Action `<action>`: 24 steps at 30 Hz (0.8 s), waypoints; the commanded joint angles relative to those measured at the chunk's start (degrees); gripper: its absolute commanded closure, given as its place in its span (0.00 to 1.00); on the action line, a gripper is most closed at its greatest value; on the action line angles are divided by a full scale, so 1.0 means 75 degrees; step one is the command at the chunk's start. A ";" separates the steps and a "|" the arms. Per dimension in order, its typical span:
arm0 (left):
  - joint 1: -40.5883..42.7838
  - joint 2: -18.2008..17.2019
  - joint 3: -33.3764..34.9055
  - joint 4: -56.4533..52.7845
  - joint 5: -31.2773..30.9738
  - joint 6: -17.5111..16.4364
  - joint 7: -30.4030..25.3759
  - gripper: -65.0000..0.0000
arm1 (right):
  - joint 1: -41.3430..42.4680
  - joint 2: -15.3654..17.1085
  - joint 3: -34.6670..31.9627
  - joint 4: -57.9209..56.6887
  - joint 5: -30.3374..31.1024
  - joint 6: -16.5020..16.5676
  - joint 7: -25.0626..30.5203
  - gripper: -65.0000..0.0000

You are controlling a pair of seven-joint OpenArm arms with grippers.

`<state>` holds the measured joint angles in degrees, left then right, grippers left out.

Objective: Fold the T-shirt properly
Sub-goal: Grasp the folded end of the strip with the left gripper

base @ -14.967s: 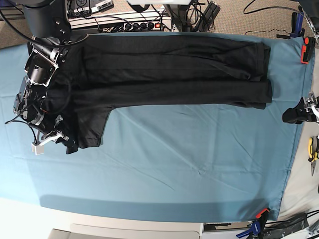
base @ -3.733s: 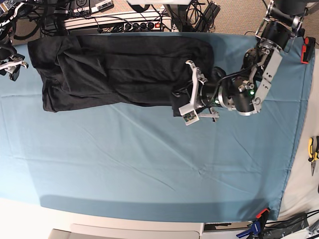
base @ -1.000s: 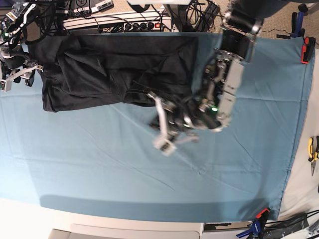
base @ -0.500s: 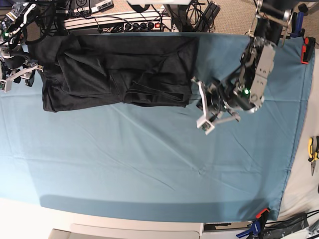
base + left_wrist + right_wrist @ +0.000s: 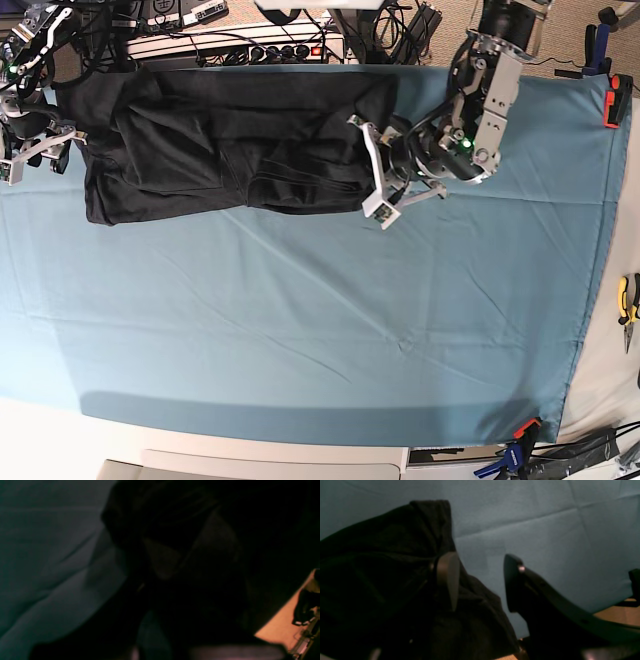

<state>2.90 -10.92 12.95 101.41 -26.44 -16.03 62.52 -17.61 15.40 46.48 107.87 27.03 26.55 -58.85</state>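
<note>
I see the T-shirt [image 5: 240, 150] bunched along the far edge of the blue cloth [image 5: 300, 330]. My left end effector [image 5: 372, 170] sits at its hem, jaws closed. My right end effector [image 5: 480, 585] gapes open beside the shirt's opposite end.

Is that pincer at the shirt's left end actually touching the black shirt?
Apart. The right wrist view shows the right pincer open, blue cloth between its fingers, beside the T-shirt.
</note>
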 commanded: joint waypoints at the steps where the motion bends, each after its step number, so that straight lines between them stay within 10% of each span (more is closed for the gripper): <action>1: -0.0067 0.0079 -0.0015 0.0154 -0.0181 -0.0023 -0.0117 1.00 | 0.0041 0.0172 0.0044 0.0099 0.0076 -0.0032 0.0230 0.56; 24: -0.0175 0.0192 -0.0009 0.0819 -0.0297 -0.0061 -0.0458 1.00 | 0.0041 0.0169 0.0044 0.0099 0.0076 -0.0032 0.0251 0.56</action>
<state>2.33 -9.69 12.95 106.41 -27.59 -16.27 60.36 -17.61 15.40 46.48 107.87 27.03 26.55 -58.46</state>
